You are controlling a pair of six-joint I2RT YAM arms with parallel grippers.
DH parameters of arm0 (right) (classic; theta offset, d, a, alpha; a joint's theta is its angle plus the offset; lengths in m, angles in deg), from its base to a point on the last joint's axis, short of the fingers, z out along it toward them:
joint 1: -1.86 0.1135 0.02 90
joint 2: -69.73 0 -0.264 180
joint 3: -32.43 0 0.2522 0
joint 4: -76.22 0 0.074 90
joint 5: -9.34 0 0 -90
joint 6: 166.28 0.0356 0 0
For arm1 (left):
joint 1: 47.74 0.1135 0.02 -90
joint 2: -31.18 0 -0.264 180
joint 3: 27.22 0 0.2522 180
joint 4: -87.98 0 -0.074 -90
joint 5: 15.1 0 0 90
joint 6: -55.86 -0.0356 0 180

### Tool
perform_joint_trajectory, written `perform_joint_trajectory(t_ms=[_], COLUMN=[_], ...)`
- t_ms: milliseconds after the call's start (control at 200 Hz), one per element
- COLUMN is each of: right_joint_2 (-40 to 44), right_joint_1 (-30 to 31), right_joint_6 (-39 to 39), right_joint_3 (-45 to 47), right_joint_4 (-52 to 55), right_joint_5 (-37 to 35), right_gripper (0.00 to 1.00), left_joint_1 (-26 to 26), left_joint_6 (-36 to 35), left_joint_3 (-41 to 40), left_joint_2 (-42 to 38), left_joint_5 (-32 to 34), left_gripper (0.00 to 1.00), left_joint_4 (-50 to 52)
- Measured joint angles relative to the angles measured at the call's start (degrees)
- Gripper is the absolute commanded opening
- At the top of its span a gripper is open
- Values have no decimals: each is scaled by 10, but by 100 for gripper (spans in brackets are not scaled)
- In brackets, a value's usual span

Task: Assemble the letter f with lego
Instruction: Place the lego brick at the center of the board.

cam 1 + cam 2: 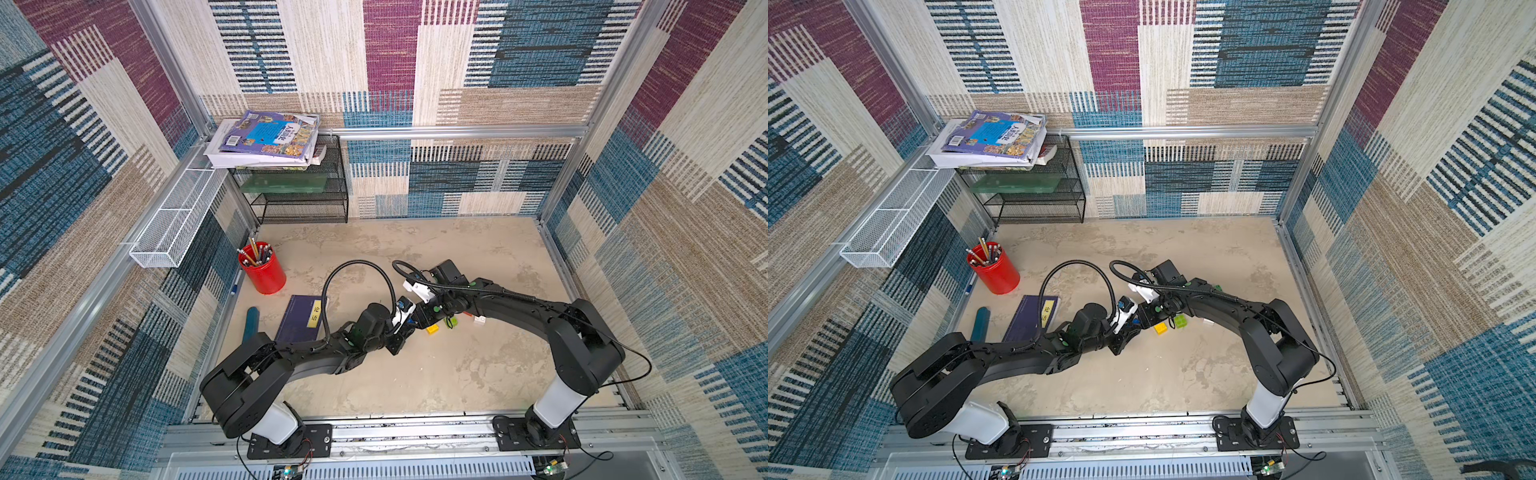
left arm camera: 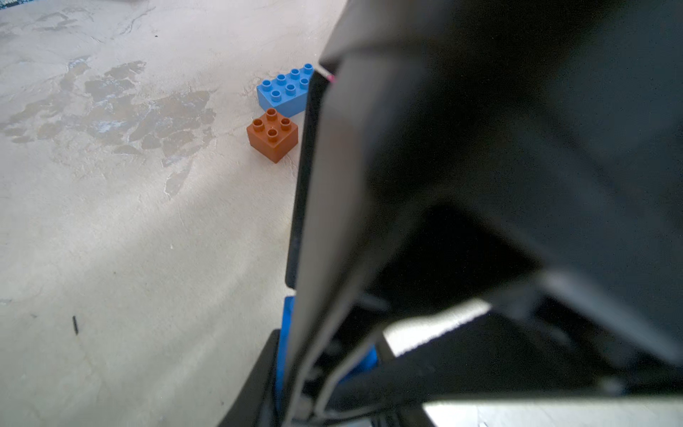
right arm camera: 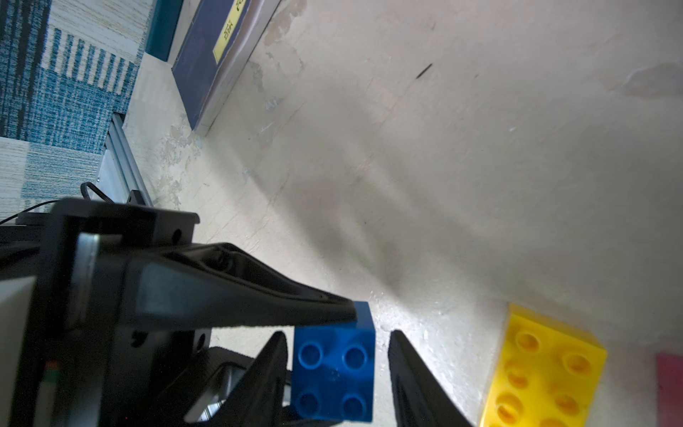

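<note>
The dark blue square plastic brick [image 3: 332, 369] sits between both grippers, its four studs turned toward the right arm's wrist. The left gripper [image 1: 404, 328] is clamped on it; one black finger [image 3: 258, 303] lies flat along a side face, and the opposite finger is hidden behind the brick. The right gripper [image 3: 337, 334] straddles this brick with jaws apart: one tip is just beside it, the other stands off with a clear gap.

Just outside that gapped jaw a yellow oblong studded brick [image 3: 543, 369] lies on the mottled beige tabletop [image 3: 443, 166]; beyond it is a pink piece [image 3: 669, 373], cut off at the edge. In both top views a green brick [image 1: 1180, 321] rests beside the yellow one.

Farther from the left gripper, a light blue oblong brick [image 2: 286, 88] and a brown square brick [image 2: 272, 135] stand corner to side — touching or nearly so. A dark navy book [image 1: 299, 320] with a yellow label lies beside the left arm, well apart from its gripper.
</note>
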Motion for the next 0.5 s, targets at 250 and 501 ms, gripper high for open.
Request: perform_joint_trajectory(t_ms=[250,501], right_joint_2=[1,2], right_joint_1=[-2,-2], right_joint_6=[7,9], right_joint_3=[6,13], right_joint_4=[-21,-29], right_joint_5=[33,48], right_gripper=[49,46], left_joint_1=[0,-1], left_joint_6=[-10,-22], left_joint_3=[-8,-9], left_joint_2=[-25,-34], left_joint_5=[2,4], left_gripper=[10,11], left_joint_4=[8,20])
